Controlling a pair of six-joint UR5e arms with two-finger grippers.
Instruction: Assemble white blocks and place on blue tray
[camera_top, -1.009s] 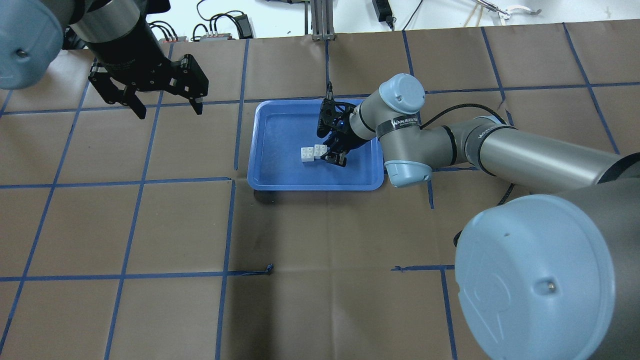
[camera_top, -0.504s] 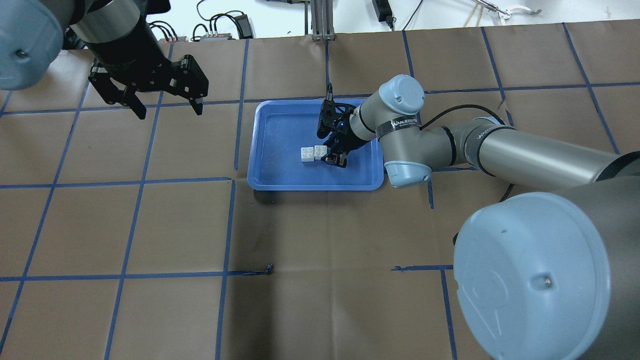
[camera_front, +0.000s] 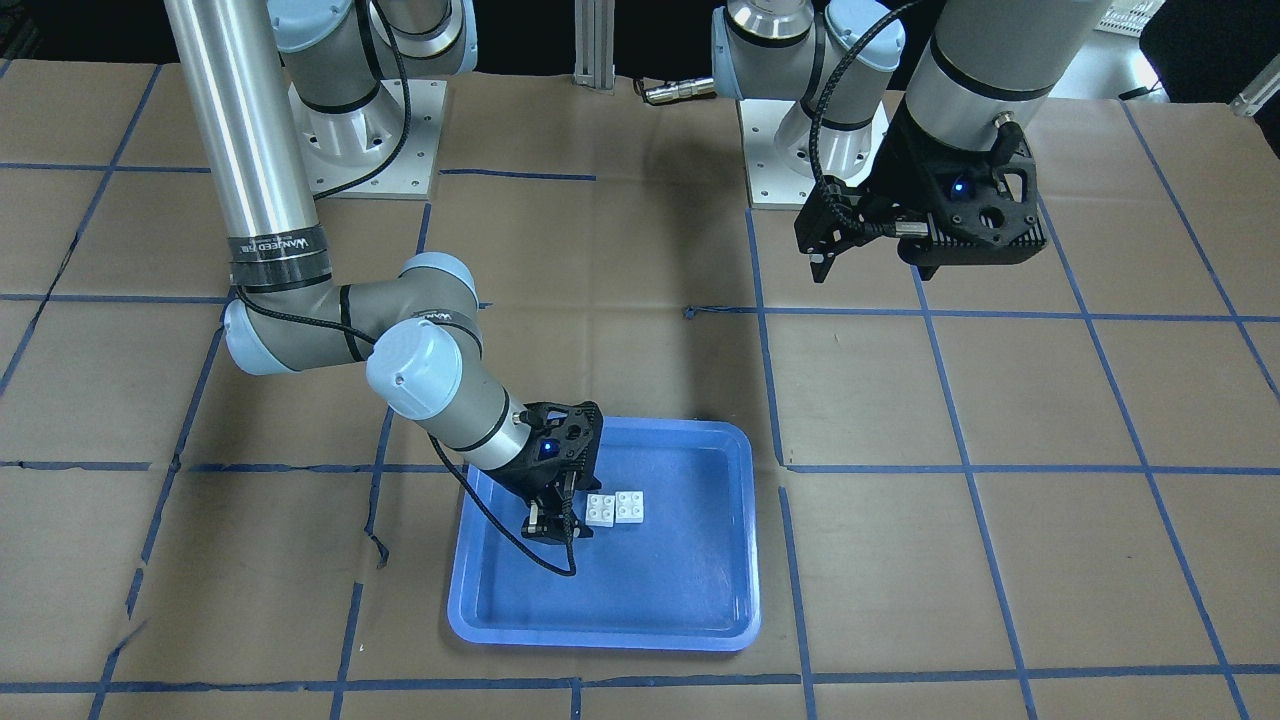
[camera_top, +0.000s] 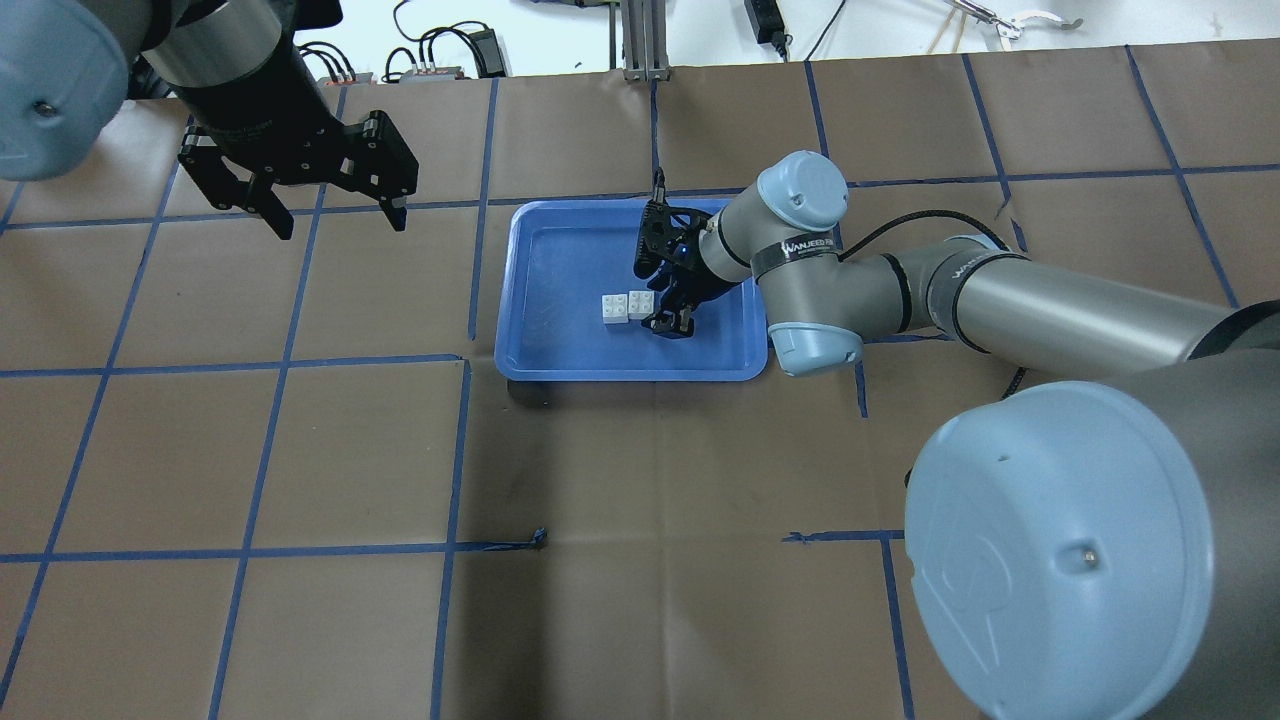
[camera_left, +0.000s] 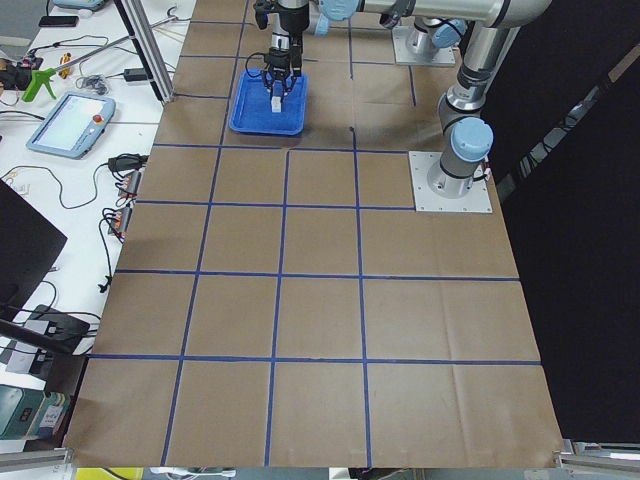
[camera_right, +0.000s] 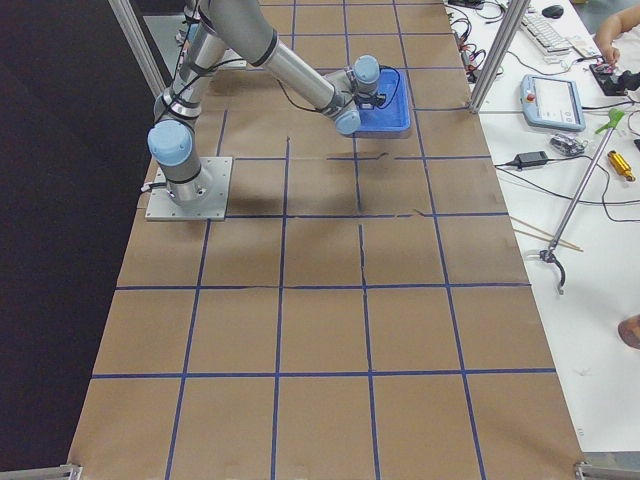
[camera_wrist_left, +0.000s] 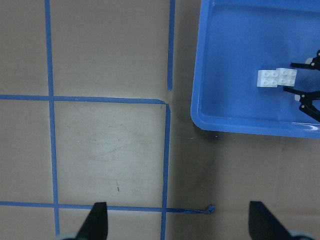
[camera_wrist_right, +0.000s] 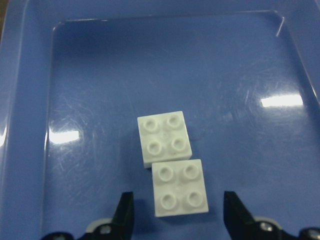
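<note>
Two white blocks (camera_top: 627, 305) lie touching, slightly offset, studs up, in the middle of the blue tray (camera_top: 560, 260). They also show in the front view (camera_front: 615, 508), the left wrist view (camera_wrist_left: 276, 78) and the right wrist view (camera_wrist_right: 172, 162). My right gripper (camera_top: 665, 312) is low inside the tray, open, its fingertips (camera_wrist_right: 125, 212) on either side of the near block's edge without clamping it. My left gripper (camera_top: 338, 218) is open and empty, held high over the table left of the tray.
The tray (camera_front: 680, 580) sits on brown paper marked with a grid of blue tape (camera_top: 455, 450). My right arm's wrist (camera_top: 805, 300) hangs over the tray's right rim. Cables and tools lie beyond the table's far edge (camera_top: 440, 55).
Almost nothing: my right gripper has opened a little wider in the tray. The blocks and my left arm have not moved.
</note>
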